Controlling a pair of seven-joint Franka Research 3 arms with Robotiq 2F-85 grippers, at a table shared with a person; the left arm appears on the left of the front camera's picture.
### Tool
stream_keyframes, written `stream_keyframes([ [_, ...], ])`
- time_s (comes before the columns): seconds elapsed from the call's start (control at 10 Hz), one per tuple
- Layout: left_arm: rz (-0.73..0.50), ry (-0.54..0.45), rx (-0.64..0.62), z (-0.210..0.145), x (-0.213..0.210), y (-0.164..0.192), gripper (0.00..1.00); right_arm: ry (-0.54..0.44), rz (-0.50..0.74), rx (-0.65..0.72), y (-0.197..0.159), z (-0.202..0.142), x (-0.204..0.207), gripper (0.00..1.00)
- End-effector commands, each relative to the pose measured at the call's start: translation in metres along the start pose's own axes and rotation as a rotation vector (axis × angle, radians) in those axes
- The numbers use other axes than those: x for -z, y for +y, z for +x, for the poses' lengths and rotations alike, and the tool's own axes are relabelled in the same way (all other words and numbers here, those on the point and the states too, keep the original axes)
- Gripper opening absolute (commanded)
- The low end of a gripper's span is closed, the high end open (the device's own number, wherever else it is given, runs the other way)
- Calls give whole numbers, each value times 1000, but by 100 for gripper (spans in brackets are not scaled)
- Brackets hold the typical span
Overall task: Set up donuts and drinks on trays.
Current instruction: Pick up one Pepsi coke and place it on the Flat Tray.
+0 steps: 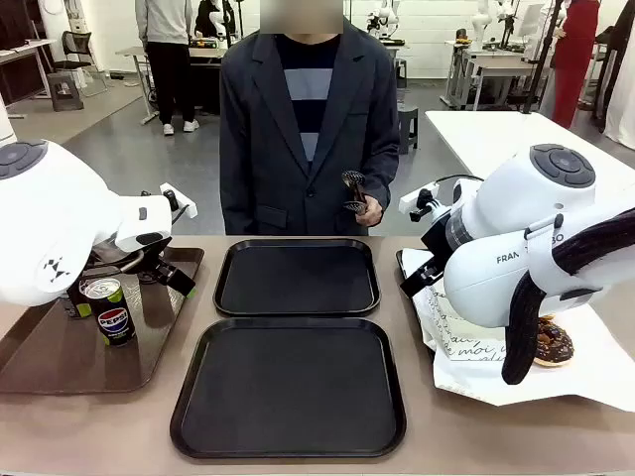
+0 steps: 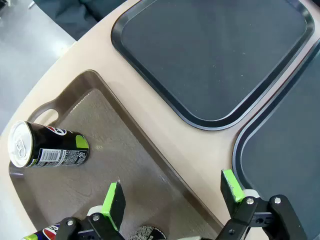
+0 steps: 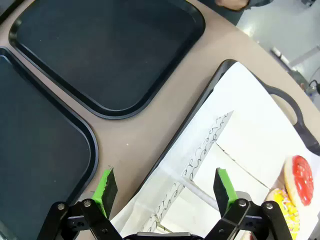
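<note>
Two black trays lie bare mid-table, one far (image 1: pixel 298 278) and one near (image 1: pixel 288 387). A Pepsi can (image 1: pixel 111 309) stands on the brown tray (image 1: pixel 60 362) at the left. My left gripper (image 1: pixel 171 276) hangs open just above that tray. In the left wrist view its fingers (image 2: pixel 114 202) spread wide over the brown tray's edge (image 2: pixel 150 165), with one can (image 2: pixel 47 150) beyond them and another (image 2: pixel 45 234) at the bottom edge. My right gripper (image 3: pixel 165 187) is open over flat white boxes (image 3: pixel 235 170). A chocolate donut (image 1: pixel 554 342) lies on the paper, and red (image 3: pixel 300 180) and yellow (image 3: pixel 282 207) donuts lie beside the boxes.
A person stands at the far side holding black tongs (image 1: pixel 354 193). The paper-lined tray (image 3: pixel 235 67) sits at the right, close to the far black tray (image 3: pixel 107 50). A strip of bare table (image 2: pixel 165 135) separates the brown tray from the black trays.
</note>
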State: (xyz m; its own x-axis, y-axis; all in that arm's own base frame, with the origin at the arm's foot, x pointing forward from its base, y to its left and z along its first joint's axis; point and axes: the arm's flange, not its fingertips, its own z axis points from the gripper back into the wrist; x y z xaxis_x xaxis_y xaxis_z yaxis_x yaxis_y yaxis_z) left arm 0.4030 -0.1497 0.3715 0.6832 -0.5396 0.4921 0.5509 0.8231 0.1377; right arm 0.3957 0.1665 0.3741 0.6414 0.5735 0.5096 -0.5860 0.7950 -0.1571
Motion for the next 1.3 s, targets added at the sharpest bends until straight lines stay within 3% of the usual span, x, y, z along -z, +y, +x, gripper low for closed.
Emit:
stream_keyframes([
  [0.0, 0, 0, 0, 0, 0, 0, 100, 0, 0, 0, 0, 0, 0, 100],
  [1.1, 0, 0, 0, 0, 0, 0, 100, 0, 0, 0, 0, 0, 0, 100],
  [1.2, 10, -20, 38, -11, -42, -9, 100, 9, -62, -27, 12, -10, -33, 100],
])
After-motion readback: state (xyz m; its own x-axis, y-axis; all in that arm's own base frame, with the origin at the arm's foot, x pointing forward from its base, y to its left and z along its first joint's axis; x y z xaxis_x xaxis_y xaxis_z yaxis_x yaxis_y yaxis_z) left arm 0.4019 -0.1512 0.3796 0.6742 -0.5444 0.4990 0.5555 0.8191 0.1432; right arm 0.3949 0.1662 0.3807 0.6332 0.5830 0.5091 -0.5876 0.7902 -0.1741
